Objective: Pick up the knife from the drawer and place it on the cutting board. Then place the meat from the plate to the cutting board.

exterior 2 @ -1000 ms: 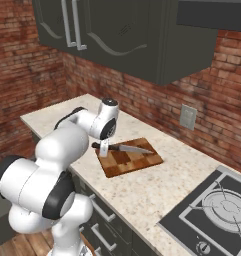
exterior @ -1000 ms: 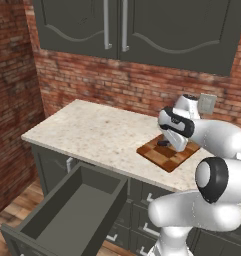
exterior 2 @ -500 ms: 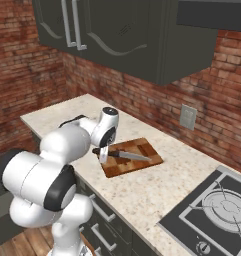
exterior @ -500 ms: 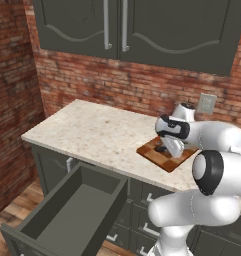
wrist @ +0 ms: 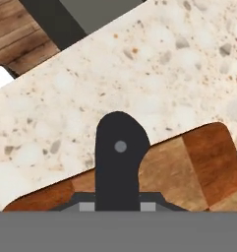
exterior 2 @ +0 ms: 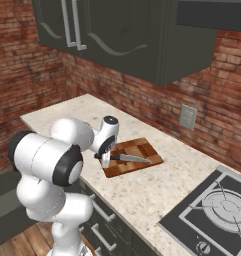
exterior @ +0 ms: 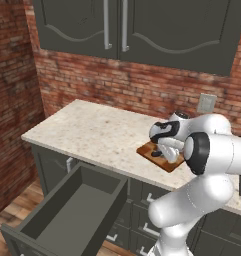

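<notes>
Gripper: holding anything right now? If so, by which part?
Yes. The gripper is shut on the knife, gripping its black handle over the cutting board.

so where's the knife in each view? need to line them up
Left base view: the knife is right of centre, mostly hidden behind the gripper over the cutting board.
Right base view: centre, blade lying across the cutting board, handle at the gripper.
Hand view: black handle at bottom centre, held shut in the gripper.
Shared landmark: the checkered cutting board on the counter.
</notes>
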Available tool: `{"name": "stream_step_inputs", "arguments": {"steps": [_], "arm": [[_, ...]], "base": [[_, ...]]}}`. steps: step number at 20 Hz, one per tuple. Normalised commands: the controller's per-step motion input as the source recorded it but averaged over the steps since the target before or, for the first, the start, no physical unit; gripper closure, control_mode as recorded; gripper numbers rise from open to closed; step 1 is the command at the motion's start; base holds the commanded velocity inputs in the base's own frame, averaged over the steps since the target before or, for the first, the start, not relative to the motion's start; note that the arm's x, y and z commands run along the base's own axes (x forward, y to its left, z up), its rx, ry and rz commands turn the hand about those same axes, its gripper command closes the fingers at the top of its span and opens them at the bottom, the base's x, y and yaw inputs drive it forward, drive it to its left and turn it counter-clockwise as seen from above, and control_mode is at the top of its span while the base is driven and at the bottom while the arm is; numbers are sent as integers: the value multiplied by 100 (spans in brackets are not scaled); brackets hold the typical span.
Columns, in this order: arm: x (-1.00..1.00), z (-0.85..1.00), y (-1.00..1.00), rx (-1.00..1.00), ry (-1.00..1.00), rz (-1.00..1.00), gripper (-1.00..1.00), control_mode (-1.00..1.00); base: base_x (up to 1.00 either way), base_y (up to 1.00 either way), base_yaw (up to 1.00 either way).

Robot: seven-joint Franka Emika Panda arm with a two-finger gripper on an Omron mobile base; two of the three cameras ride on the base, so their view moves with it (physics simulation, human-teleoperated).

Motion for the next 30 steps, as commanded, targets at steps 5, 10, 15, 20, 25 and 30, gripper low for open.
{"name": "stream_step_inputs", "arguments": {"steps": [5, 10, 15, 20, 25, 30], "arm": [[64, -30, 0, 0, 0, 6, 100, -100], [58, -25, 0, 0, 0, 6, 100, -100], [15, -19, -12, 1, 0, 4, -100, -100], [-29, -3, -27, 3, -1, 0, -100, -100], [-19, 30, -1, 1, -2, 0, -100, -100], [-42, 81, 0, 0, 0, 0, -100, -100]], "base": [[0, 0, 0], [0, 0, 0], [0, 0, 0], [0, 0, 0], [0, 0, 0], [0, 0, 0]]}}
